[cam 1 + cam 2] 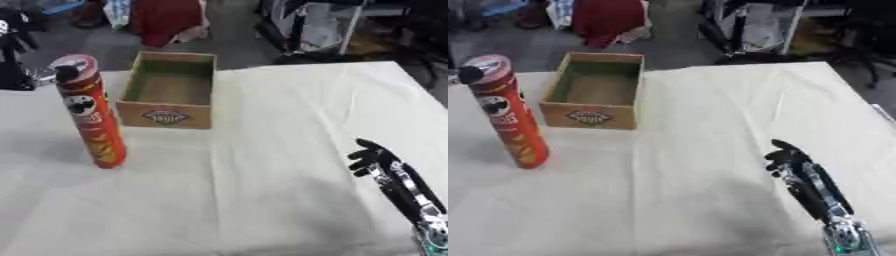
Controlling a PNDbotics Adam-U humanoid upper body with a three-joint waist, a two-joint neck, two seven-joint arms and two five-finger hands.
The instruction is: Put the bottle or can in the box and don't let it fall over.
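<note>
Soft, blurry, evenly lit, faint shadows

1. The tall red cylindrical crisp can [90, 112] stands upright on the white cloth-covered table [289, 125], just left of and slightly nearer than the open-topped cardboard box [169, 90]; only a narrow gap separates them.
2. The box's interior shows nothing inside, and nothing stands above its opening.
3. The can blocks a low approach to the box from the near left.
4. The cloth right of the box and across the near middle lies bare.
5. The robot's black right hand [791, 162] stands at the near right, well apart from can and box.
</note>
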